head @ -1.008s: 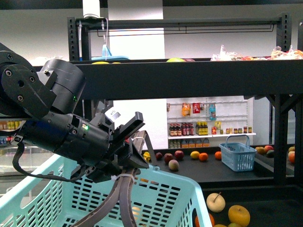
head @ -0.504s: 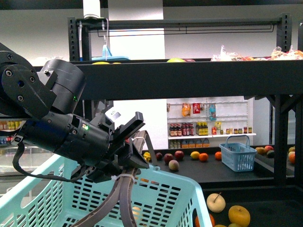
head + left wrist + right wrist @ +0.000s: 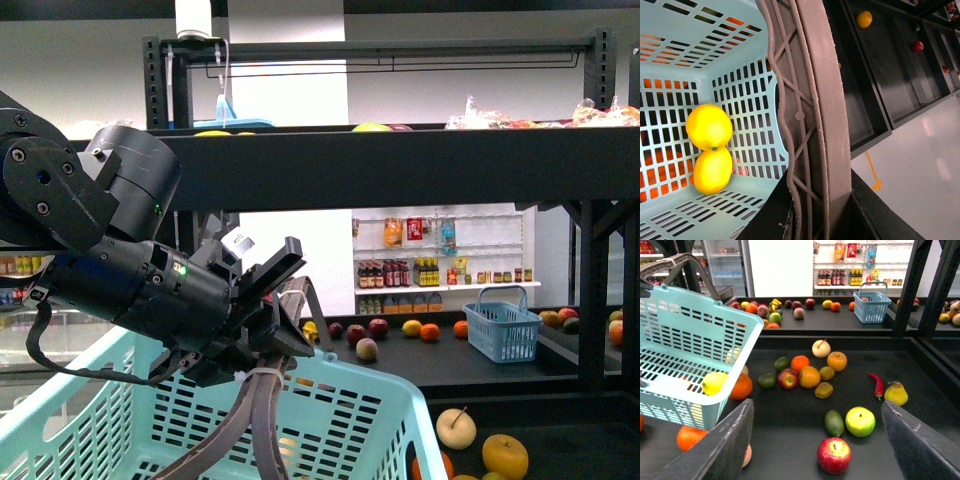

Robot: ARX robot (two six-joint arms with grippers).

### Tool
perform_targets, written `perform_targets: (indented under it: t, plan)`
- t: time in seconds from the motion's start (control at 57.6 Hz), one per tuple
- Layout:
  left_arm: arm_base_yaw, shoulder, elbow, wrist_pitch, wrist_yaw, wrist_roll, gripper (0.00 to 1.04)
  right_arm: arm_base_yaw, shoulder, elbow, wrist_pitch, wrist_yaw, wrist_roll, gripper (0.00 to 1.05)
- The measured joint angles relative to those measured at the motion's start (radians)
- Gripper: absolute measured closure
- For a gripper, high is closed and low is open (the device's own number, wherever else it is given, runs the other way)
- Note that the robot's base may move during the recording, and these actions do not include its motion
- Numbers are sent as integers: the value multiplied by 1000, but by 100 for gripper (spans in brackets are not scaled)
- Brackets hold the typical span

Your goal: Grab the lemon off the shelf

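Observation:
Two bright yellow lemons point(image 3: 709, 126) point(image 3: 713, 171) lie touching on the floor of the pale turquoise basket point(image 3: 680, 30). One lemon point(image 3: 714, 382) shows through the basket wall point(image 3: 685, 340). My left gripper point(image 3: 820, 200) is shut on the grey-brown basket handle point(image 3: 815, 100) and holds the basket point(image 3: 350, 410) up in front of the black shelf point(image 3: 400, 165). My right gripper point(image 3: 817, 407) hangs open and empty over the lower shelf deck point(image 3: 790, 440), with a red apple point(image 3: 834, 455) between and beyond its fingers point(image 3: 720, 450).
Loose fruit covers the deck: a green apple point(image 3: 860, 421), an avocado point(image 3: 834, 422), oranges point(image 3: 809, 376), a red chilli point(image 3: 878, 384) and a pear point(image 3: 896, 393). A small blue basket point(image 3: 871, 305) stands on the far deck. Black uprights point(image 3: 910, 285) rise at the right.

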Motion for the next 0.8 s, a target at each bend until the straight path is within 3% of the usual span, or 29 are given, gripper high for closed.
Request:
perform_targets:
  t: [0.07,0.139,0.382,0.626,0.799]
  plan:
    - [0,0,0,0,-1,0,85,0,0,0,0,0,0,10]
    - [-6,0,-10,67,-87,-46,85,0,0,0,0,0,0,1]
    - [24,8,8,194,-299,-253,85,0,0,0,0,0,0,2]
    - [202,18,47,340,-568,-606,85,0,0,0,0,0,0,2]
    - [315,10,47,388,-676,-757,86,0,0,0,0,0,0,2]
